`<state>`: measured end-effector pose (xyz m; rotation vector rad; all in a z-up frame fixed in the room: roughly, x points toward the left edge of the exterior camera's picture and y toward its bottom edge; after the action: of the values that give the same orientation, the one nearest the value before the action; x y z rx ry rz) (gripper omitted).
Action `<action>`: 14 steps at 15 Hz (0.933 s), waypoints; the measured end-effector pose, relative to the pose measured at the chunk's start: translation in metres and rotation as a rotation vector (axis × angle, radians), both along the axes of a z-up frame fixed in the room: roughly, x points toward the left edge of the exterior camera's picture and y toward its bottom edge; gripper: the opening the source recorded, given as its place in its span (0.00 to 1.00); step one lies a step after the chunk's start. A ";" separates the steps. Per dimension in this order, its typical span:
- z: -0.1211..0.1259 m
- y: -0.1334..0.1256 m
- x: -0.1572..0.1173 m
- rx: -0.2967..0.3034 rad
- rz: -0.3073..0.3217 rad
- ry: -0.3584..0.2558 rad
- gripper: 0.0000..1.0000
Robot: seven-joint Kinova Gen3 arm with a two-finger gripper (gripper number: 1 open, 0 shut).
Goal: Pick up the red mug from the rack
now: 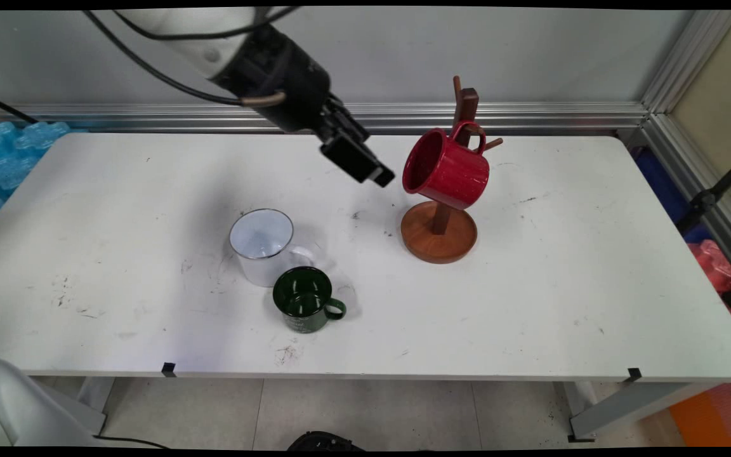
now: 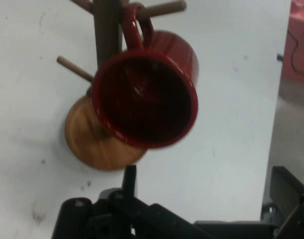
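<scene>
The gripper (image 1: 375, 172) is hanging in the air just left of the red mug (image 1: 447, 169), holding nothing; its fingers are spread. The mug is hanging by its handle from a peg of the wooden mug stand (image 1: 440, 232), tilted, its mouth facing left toward the gripper. Nearer the front, a white mug (image 1: 263, 246) and a green mug (image 1: 305, 299) are standing upright, touching, on the table (image 1: 562, 285).

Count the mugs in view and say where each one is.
3: red mug hanging on the wooden mug tree, white mug left of center, green mug just in front of it. None seem hidden.
</scene>
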<state>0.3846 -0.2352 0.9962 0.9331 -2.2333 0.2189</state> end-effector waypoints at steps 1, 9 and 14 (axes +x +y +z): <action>-0.006 -0.005 -0.003 -0.002 0.007 0.014 1.00; -0.050 -0.033 -0.023 -0.003 0.002 0.103 1.00; -0.070 -0.047 -0.033 -0.001 0.004 0.153 1.00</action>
<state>0.3512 -0.2826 0.9267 0.9221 -2.0914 0.1453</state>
